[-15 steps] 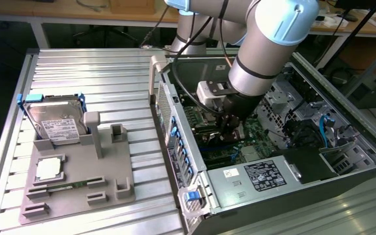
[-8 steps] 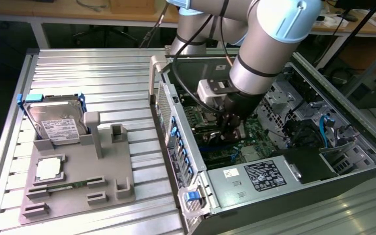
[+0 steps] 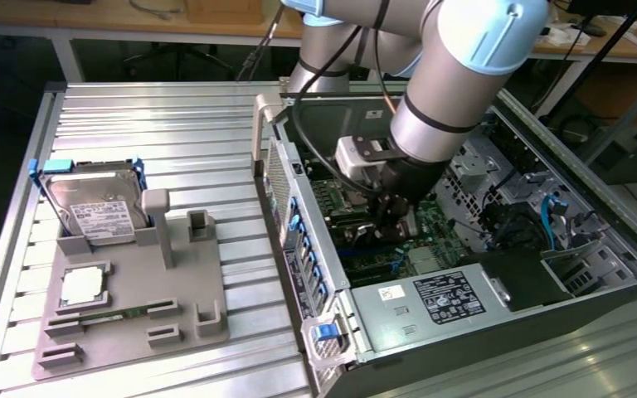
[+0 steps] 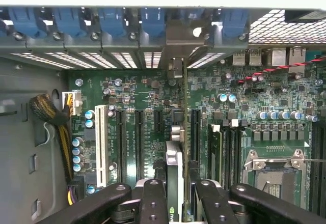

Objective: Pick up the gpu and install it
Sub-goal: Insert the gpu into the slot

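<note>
GPU held on edge over the motherboard slots

Exterior view: the pincer (image 3: pixel 394 214) reaches down inside the open computer case (image 3: pixel 584 224) lying on the counter (image 3: pixel 163 116), over the motherboard; the hard drive (image 3: pixel 95 203) stands untouched in the grey holder (image 3: pixel 130 323). Wrist view: the pincer (image 4: pixel 175 196) is narrowed on the gpu (image 4: pixel 174 183), which hangs straight below it, edge-on, long axis running along the expansion slot (image 4: pixel 195 135), its silver bracket (image 4: pixel 179 40) touching the rear slot frame.
</note>
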{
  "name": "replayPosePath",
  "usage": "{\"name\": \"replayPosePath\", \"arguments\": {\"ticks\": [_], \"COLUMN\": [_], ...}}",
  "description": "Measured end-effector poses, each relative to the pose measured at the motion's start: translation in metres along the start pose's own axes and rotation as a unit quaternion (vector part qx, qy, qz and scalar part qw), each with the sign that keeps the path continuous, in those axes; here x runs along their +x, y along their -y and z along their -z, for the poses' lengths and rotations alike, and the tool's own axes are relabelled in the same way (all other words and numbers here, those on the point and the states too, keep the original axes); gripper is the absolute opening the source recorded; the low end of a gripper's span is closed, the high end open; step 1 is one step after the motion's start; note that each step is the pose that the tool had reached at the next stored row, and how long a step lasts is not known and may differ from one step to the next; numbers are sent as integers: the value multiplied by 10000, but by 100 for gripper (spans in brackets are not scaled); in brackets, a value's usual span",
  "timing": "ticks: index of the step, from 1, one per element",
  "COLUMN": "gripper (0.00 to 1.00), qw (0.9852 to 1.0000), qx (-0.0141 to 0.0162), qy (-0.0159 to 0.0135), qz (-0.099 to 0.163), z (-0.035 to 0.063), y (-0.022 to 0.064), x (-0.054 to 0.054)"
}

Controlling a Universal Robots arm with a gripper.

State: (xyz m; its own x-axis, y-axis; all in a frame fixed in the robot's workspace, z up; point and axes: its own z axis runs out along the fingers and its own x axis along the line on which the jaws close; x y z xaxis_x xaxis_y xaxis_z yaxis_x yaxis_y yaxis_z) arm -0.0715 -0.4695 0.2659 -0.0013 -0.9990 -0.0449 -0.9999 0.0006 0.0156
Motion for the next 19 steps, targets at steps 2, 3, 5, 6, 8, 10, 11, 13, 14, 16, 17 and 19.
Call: {"name": "replayPosePath", "arguments": {"ticks": [2,3,5,6,8,10,11,13,14,16,17,19], "gripper": [27,27,27,27,27,27,27,27,27,27,27,27], "qw": [10000,10000,10000,10000,10000,10000,10000,10000,10000,10000,10000,10000], "qx": [0,0,0,0,-2,-2,-1,2,0,0,1,2], "qy": [0,0,0,0,-5,-5,-3,4,0,-2,3,5], "qz": [-1,-2,-3,-3,-5,-6,-6,-7,-8,-8,-8,-8], "z": [-2,-7,-26,-38,-52,-68,-79,-103,-104,-102,-90,-43], "y": [-1,-1,0,0,-1,0,0,0,0,-1,-1,-2], "x": [7,8,11,12,15,15,15,15,16,16,15,12]}}
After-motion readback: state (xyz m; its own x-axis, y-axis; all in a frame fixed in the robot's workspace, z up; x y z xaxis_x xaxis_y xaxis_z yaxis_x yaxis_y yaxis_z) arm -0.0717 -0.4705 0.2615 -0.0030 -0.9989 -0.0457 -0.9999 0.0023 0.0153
